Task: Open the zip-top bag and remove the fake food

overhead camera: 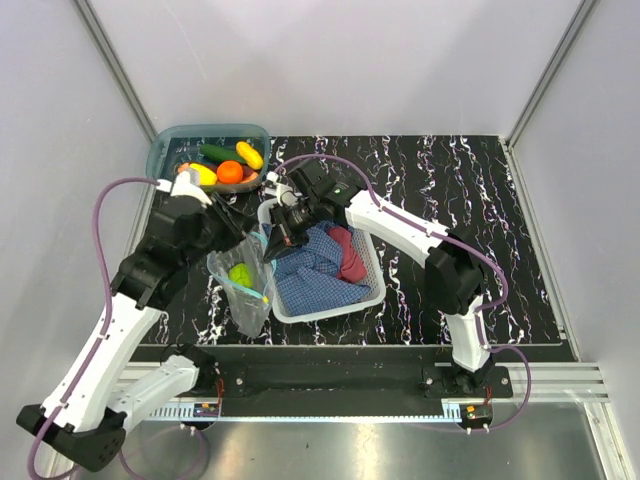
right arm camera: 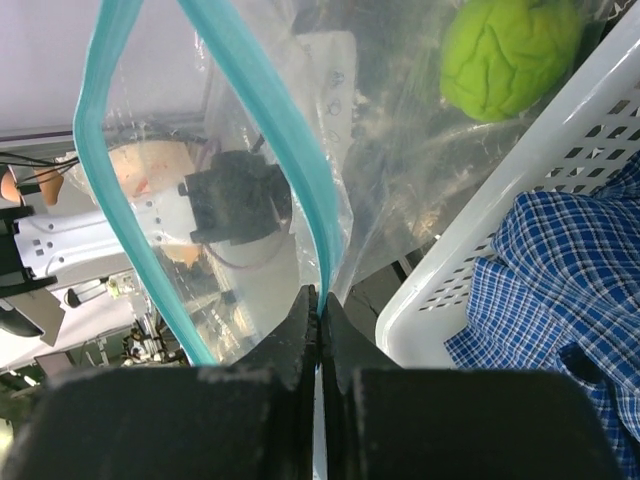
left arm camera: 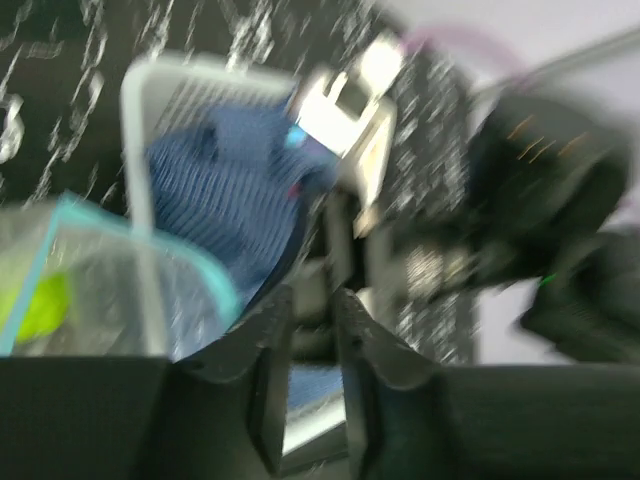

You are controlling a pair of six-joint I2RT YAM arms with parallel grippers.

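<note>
Clear plastic bag, one, mouth open, stands just left of one white basket. One lime-green food piece lies inside. Its teal zip strip is pinched in the right gripper. On the left gripper, the view is blurred but the grip is empty. At least five food pieces sit in one teal bin. Print on the bag is unreadable.

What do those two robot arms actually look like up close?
The left arm and right arm are white segments joined by bulky black joints. A purple cable loops along each. The fingers are flat, matt black.
</note>
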